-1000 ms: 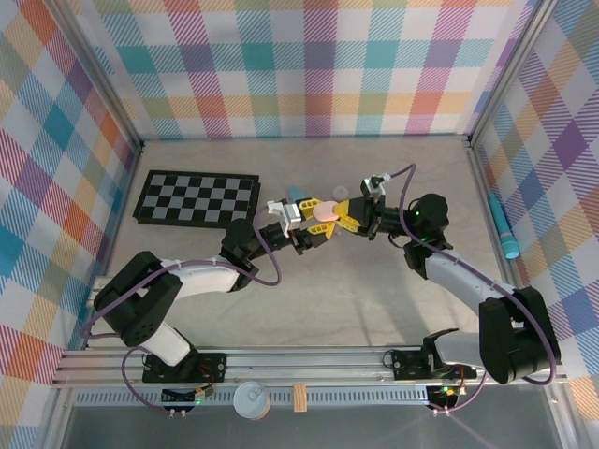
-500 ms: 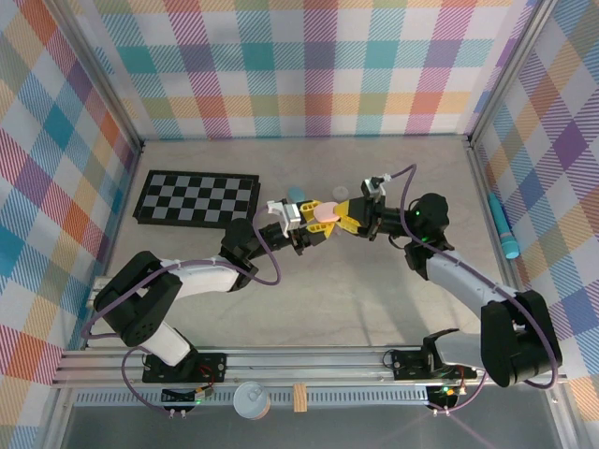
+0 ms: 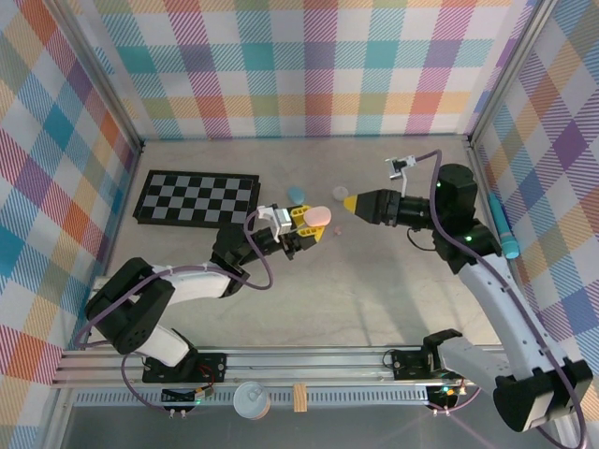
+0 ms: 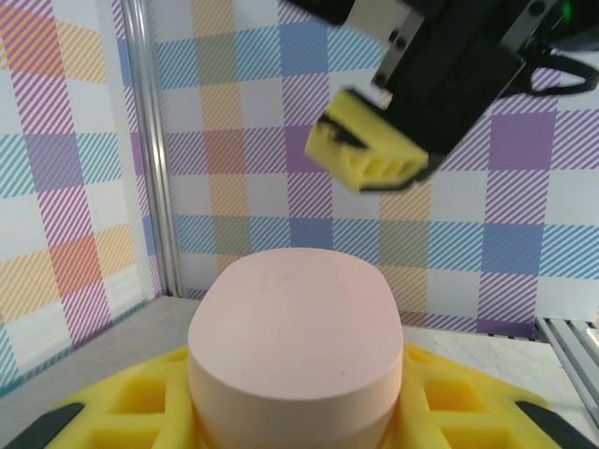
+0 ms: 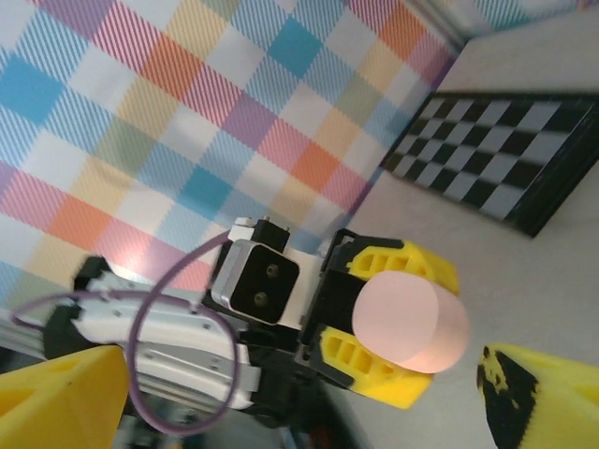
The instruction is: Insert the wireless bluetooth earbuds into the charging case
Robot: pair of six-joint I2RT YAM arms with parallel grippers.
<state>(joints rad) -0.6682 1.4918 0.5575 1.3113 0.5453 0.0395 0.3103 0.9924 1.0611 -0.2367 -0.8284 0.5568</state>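
Robot lab cell, plaid cloth walls (image 3: 309, 65), aluminium rail (image 3: 309, 360), tabletop (image 3: 328, 299)

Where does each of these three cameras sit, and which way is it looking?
Top external: above and behind the arms, looking down on the table; both arms show, the left pincer gripping the pink charging case.
Left wrist: on the left wrist, looking over its own yellow fingers and the case toward the right pincer.
Right wrist: on the right wrist, facing the left pincer and chessboard; its own fingertips sit wide apart at the bottom corners.
Shared: all three show the pink case.
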